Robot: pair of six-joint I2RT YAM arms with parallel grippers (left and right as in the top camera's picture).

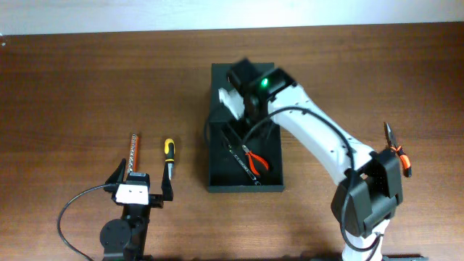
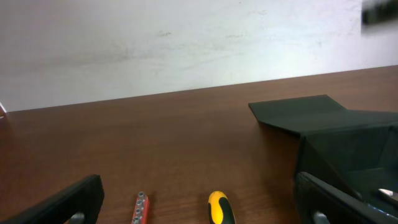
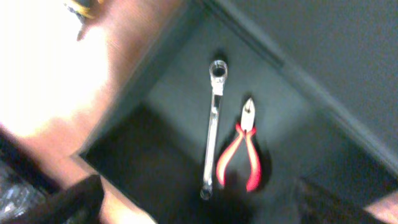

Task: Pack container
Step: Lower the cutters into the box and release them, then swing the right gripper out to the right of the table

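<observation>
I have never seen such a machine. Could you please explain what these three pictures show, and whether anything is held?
These are two robot arms at a wooden table. One picture looks down from above; the other two come from a small camera on each wrist. The left gripper is open, near a yellow-handled screwdriver and a thin red tool. The right gripper is open over the dark container, where a wrench and red pliers lie. Another pair of pliers lies on the table at the right. Nothing is held.

Top-down overhead; low, level left wrist; right wrist close above shared container
</observation>
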